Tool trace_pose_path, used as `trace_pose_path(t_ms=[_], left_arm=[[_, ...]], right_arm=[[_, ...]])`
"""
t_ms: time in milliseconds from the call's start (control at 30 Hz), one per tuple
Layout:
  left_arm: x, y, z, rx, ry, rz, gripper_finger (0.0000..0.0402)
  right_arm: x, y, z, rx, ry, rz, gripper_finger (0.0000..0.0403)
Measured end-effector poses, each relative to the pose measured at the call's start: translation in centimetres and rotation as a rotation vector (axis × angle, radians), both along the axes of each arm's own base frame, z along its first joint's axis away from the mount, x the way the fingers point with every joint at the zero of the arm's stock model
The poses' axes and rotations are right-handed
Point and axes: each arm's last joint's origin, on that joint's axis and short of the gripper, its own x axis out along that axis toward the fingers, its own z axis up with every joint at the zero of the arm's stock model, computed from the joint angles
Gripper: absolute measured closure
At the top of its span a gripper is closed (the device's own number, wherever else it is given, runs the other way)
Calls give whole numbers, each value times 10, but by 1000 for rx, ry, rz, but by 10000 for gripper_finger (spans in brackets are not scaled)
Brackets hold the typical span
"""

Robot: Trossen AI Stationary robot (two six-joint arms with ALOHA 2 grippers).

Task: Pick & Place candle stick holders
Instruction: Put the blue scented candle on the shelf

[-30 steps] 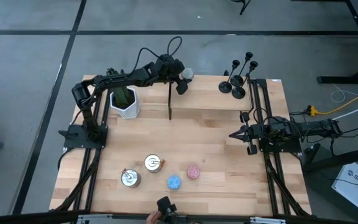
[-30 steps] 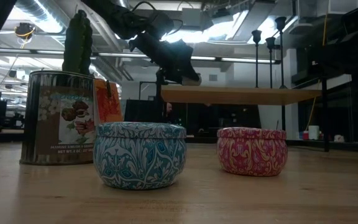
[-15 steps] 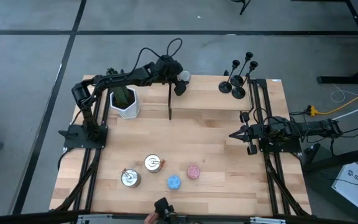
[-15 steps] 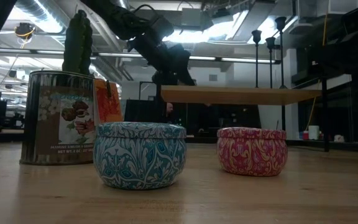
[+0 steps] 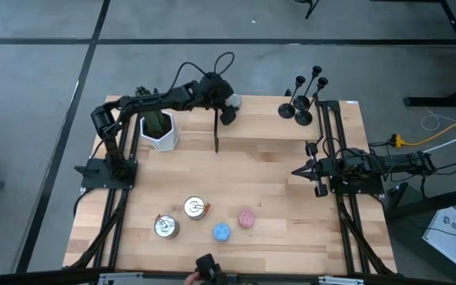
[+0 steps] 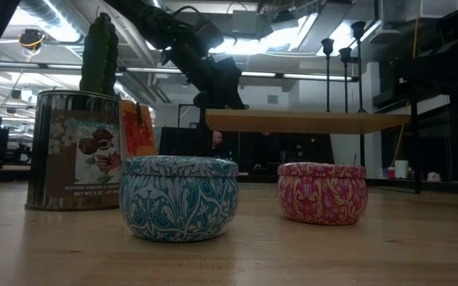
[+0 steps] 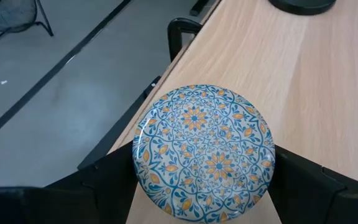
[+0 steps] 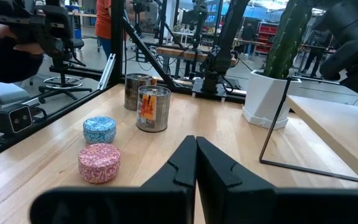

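Three black candle stick holders [image 5: 302,101] stand on their round bases at the far right end of a raised wooden shelf [image 5: 275,127]; their stems show in the low view [image 6: 340,56], and one base shows in the left wrist view [image 7: 303,5]. My left gripper [image 5: 227,108] is over the shelf's far edge, well left of the holders, holding a round tin with a blue and orange pattern [image 7: 204,152]. My right gripper [image 5: 295,171] is shut and empty over the table's right half, its fingers together in the right wrist view [image 8: 196,149]. My left gripper pinches the patterned tin by its round side wall [image 7: 143,180] between its two fingers, one on each opposite side. The fingers come from above, slanting down. The tin's lid faces up, over the shelf's far edge [image 7: 166,93]; I cannot tell whether it rests on the shelf.
A cactus in a white pot [image 5: 158,127] stands at the far left. Two silver tins [image 5: 195,207] [image 5: 165,226], a blue candle [image 5: 222,231] and a pink candle [image 5: 246,218] sit near the front. A thin black leg [image 5: 216,131] holds the shelf.
My left gripper has gone a little toward the table's left edge and down toward the shelf with the patterned tin, tipping steeper.
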Motion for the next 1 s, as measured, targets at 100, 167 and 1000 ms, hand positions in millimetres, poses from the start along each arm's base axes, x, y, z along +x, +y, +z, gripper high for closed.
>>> trace_pose_path(t_ms=[100,167,1000], left_arm=[[2,-3,0,13,10,-14,99],[3,-6,-1,23,19,-6,90],[9,-18,-1,44,47,36,36]], right_arm=[[0,0,0,0,0,0,392],[0,0,0,0,0,0,392],[0,0,0,0,0,0,392]])
